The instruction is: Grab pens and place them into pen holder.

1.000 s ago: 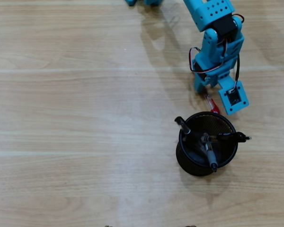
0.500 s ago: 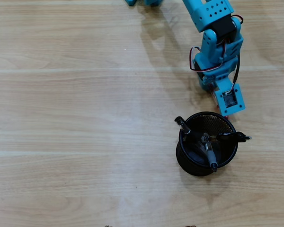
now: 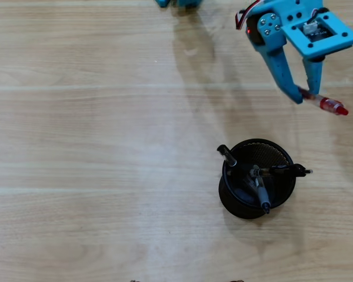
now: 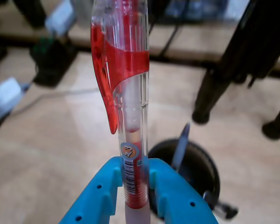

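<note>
The red pen (image 3: 325, 103) with its clear barrel is sitting clamped between the blue jaws (image 3: 305, 95) near the upper right of the overhead view, its red end sticking out to the right past the fingertips and hanging above the tabletop (image 3: 106, 147). In the wrist view the same red pen (image 4: 126, 93) is running straight up the middle of the frame, its red clip curving down the left side of the barrel and a small barcode sticker showing just above the point where the jaws (image 4: 133, 179) are pressing in on it from both sides, closed tight against the barrel. The pen holder (image 3: 226, 188), a round black mesh cup, is standing lower in the overhead view, right of centre and well apart from the held pen. Three dark pens are leaning inside it: one (image 3: 226, 155) is poking out over the upper left of the rim, one (image 3: 291, 170) is lying across the right side with its tip past the rim, and a grey-black one (image 3: 261, 194) is pointing toward the lower edge. In the wrist view the pen holder (image 4: 210, 172) is showing behind the jaws at lower right, a grey pen (image 4: 181, 147) standing up out of it.
</note>
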You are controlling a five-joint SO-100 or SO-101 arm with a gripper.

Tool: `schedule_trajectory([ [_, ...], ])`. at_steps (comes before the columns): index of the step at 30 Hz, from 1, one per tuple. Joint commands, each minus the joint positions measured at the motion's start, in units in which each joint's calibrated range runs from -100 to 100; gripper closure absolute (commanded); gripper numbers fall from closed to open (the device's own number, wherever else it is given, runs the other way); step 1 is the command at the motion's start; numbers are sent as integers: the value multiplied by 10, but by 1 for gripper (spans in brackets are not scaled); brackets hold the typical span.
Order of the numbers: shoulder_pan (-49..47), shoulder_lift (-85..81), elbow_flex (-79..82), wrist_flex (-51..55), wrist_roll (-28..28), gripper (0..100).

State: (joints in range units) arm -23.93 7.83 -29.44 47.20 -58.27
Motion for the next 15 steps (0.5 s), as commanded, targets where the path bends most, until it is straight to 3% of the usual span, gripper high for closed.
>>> schedule_trajectory([
  [1,27,-21,142,-342,-1,98],
  [6,40,-28,353,-590,-24,98],
  [15,54,-27,424,-611,-16,98],
])
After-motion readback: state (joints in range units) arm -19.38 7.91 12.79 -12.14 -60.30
